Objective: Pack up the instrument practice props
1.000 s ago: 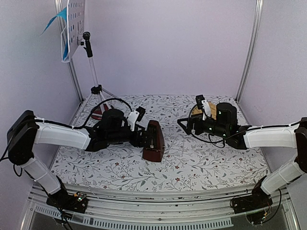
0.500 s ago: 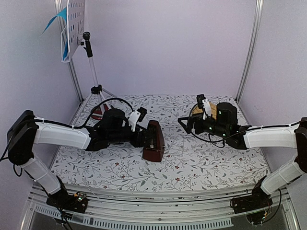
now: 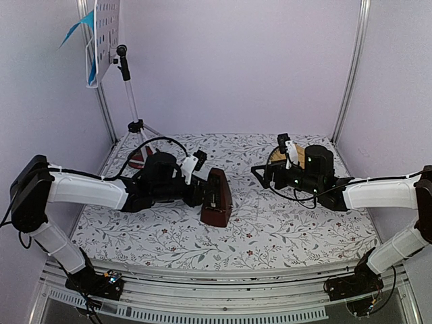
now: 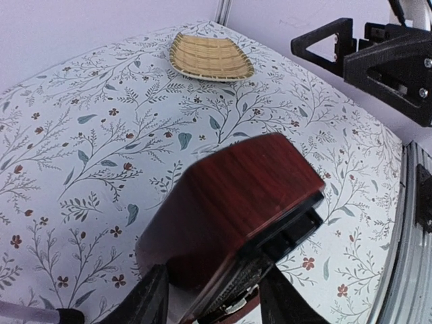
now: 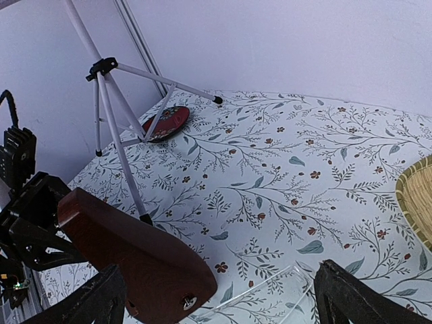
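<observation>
The dark brown pyramid metronome (image 3: pixel 216 199) (image 4: pixel 236 202) (image 5: pixel 128 256) stands mid-table, slightly tilted. My left gripper (image 3: pixel 202 191) (image 4: pixel 214 297) reaches in from the left, and its two fingers lie against opposite sides of the metronome's narrow top. The silver tripod music stand (image 3: pixel 128 88) (image 5: pixel 115 101) stands at the back left. Blue and cream music sheets (image 3: pixel 84 30) hang on its white perforated desk (image 3: pixel 108 30). My right gripper (image 3: pixel 260 177) (image 5: pixel 219 304) hovers wide open on the right, facing the metronome and holding nothing.
A woven tray (image 4: pixel 210 57) (image 5: pixel 418 196) lies at the back right, behind the right arm. A red dish (image 5: pixel 165 121) (image 3: pixel 138 158) sits between the tripod's legs. A clear plastic piece (image 5: pixel 270 297) lies flat below the right gripper. Purple walls and metal posts enclose the table.
My left gripper's fingers have drawn in around the metronome's top, and the metronome has barely moved. The right arm has stayed put.
</observation>
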You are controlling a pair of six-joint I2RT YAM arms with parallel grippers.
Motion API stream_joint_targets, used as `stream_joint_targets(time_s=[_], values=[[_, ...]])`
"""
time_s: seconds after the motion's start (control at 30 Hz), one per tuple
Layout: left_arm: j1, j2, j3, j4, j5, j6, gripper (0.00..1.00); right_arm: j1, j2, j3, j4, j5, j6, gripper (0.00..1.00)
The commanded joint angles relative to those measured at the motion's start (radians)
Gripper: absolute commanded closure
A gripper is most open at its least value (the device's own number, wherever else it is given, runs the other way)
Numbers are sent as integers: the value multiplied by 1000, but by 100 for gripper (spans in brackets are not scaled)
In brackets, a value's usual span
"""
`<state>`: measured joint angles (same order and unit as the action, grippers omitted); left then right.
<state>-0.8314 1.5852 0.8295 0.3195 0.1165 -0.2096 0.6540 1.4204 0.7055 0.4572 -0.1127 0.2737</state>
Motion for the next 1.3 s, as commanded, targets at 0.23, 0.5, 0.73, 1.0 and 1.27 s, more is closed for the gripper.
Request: stream_joint_targets(time_s=[0.23,0.5,0.73,1.0,1.27], values=[[-13,-16,-5,31,4,-34,19,-2,-29,-7,21,-12,37,1],[13,-73,-206,154,138,-239,13,0,9,41,-100,-104,114,4],[68,5,-287,401,303,-412,13,58,207,81,-75,-217,290,17],[79,74,-206,284,250,-338,15,78,331,146,-74,-239,331,46],[71,132,-136,242,231,-286,16,78,394,191,-75,-251,314,54]])
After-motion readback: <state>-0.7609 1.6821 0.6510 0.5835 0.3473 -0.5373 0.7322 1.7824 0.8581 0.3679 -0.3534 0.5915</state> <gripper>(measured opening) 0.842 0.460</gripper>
